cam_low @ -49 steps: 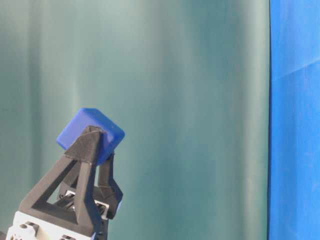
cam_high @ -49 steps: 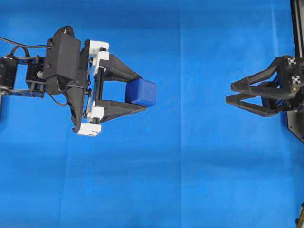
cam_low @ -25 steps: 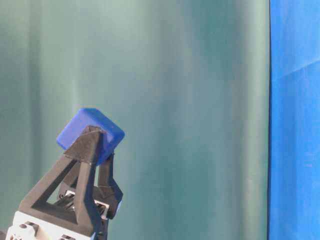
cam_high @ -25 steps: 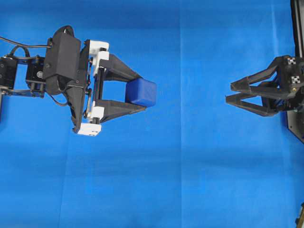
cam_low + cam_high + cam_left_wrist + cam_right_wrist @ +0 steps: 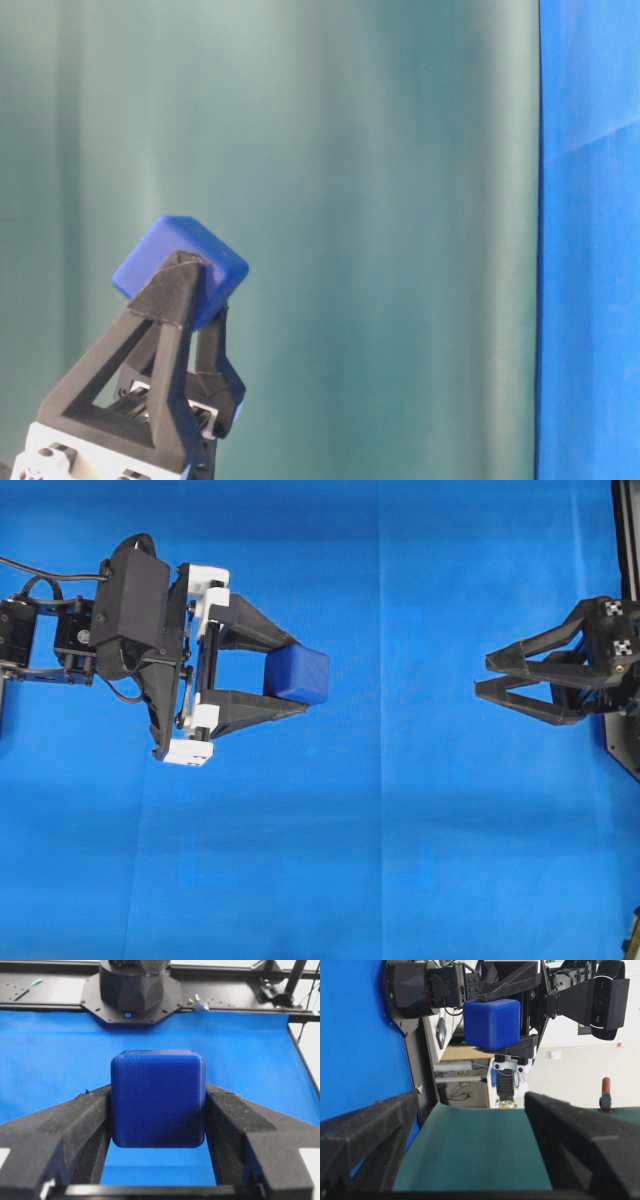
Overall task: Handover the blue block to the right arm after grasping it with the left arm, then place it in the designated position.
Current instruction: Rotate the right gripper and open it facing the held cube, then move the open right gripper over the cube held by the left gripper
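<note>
A: The small dark-blue cube with rounded edges (image 5: pixel 298 674) is up off the bright blue cloth (image 5: pixel 400 860), pinched between the tips of the left arm's white-bracketed gripper (image 5: pixel 292 675). In the left wrist view each black finger presses flat on one side of the cube.

B: And the right arm's black pointed-finger gripper (image 5: pixel 482 675) sits well apart from it, at the far edge, jaws parted and holding nothing. In its own camera the cube is straight ahead, between the two fingers.

A: The risk, as he'd judge it: only the fingertips hold that cube, and much of it sticks out beyond them. A bump from the incoming gripper could twist or knock it loose.

B: Or a mistimed release. If the left lets go before the right has closed, the cube drops to the cloth.

A: Any writing?

B: Only small black-and-white square markers (image 5: pixel 622 646) on the right arm, and a small "logi" on the left arm's black camera. No other readable text or brand anywhere.
</note>
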Robot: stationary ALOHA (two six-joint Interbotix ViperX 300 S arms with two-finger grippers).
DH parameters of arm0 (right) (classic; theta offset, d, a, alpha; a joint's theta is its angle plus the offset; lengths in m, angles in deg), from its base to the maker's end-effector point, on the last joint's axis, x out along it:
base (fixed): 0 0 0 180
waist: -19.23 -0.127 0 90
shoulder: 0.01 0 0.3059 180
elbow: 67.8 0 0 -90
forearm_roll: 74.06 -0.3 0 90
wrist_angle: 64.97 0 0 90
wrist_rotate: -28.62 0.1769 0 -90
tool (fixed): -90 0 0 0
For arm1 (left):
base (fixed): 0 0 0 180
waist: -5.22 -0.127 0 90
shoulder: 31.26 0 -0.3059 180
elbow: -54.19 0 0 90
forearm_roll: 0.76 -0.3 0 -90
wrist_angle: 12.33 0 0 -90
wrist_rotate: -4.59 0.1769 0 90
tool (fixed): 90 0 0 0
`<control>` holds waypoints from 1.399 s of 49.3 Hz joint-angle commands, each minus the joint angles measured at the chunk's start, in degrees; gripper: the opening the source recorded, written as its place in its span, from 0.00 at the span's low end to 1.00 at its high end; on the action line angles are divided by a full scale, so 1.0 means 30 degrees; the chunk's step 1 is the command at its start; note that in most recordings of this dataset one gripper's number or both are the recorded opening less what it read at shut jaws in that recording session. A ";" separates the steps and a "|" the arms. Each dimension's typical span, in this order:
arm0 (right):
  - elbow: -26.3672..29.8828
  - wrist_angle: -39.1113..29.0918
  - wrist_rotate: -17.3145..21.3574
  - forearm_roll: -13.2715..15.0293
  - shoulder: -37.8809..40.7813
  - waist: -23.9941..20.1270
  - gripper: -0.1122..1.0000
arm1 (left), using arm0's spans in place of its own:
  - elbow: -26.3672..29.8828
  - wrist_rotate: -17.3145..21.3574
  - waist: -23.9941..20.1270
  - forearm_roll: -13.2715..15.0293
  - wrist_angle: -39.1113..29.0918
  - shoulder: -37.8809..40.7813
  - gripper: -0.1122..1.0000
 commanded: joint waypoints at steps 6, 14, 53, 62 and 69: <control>0.0527 0.0088 0.0029 0.0000 0.0088 0.0000 0.96 | 0.0264 -0.0029 -0.0029 0.0029 0.0234 -0.0322 0.54; 0.0527 0.0088 0.0029 0.0000 0.0117 0.0000 0.95 | 0.0264 -0.0029 -0.0029 0.0029 0.0234 -0.0322 0.54; 0.4893 0.0352 0.0117 -0.0059 0.5684 0.0029 0.95 | 0.0205 -0.0029 -0.0029 0.0029 0.0176 -0.0352 0.54; 0.6768 0.0352 0.0117 -0.0088 0.7910 0.0029 0.95 | 0.0205 -0.0059 -0.0029 0.0088 0.0146 -0.0322 0.54; 0.7969 0.0469 0.0117 -0.0088 0.9258 0.0029 0.95 | 0.0234 -0.0059 -0.0029 0.0088 0.0117 -0.0322 0.54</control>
